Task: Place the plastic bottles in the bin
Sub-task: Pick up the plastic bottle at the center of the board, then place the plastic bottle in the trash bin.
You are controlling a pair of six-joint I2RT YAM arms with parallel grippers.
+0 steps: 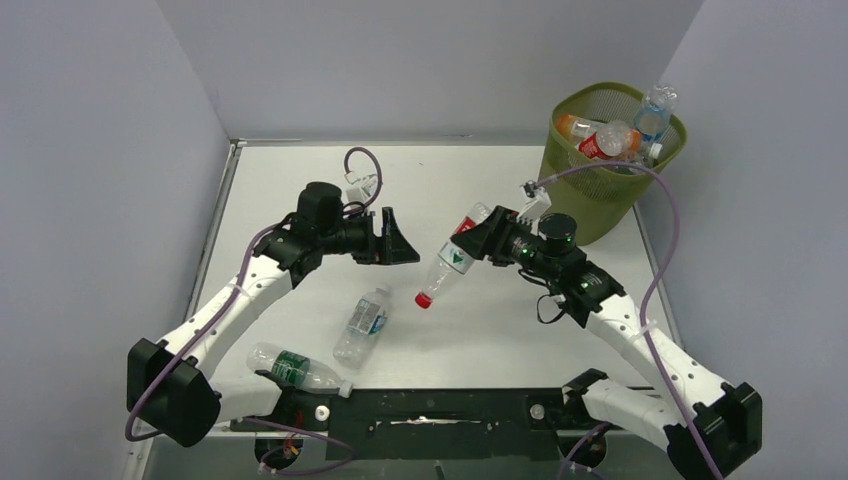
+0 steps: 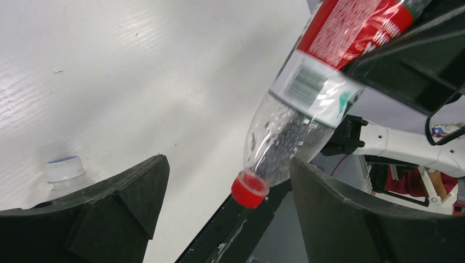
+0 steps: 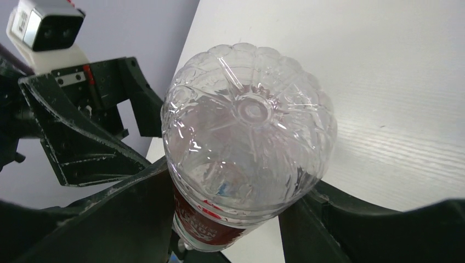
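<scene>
A clear plastic bottle (image 1: 447, 265) with a red label and red cap hangs tilted, cap down, above the table's middle. My right gripper (image 1: 482, 238) is shut on its upper body; in the right wrist view its base (image 3: 249, 131) fills the space between the right gripper's (image 3: 233, 211) fingers. My left gripper (image 1: 408, 243) stands open just left of that bottle (image 2: 296, 126), the left gripper's (image 2: 227, 164) fingers touching nothing. Two more clear bottles lie on the table, one blue-labelled (image 1: 362, 325), one green-labelled (image 1: 298, 368). The olive-green bin (image 1: 600, 190) stands at the far right.
Several bottles fill the bin to its rim (image 1: 615, 138), one blue-labelled bottle (image 1: 655, 112) sticking up above it. Grey walls close the table on the left, back and right. Purple cables loop over both arms. A black mounting rail (image 1: 430, 408) runs along the near edge.
</scene>
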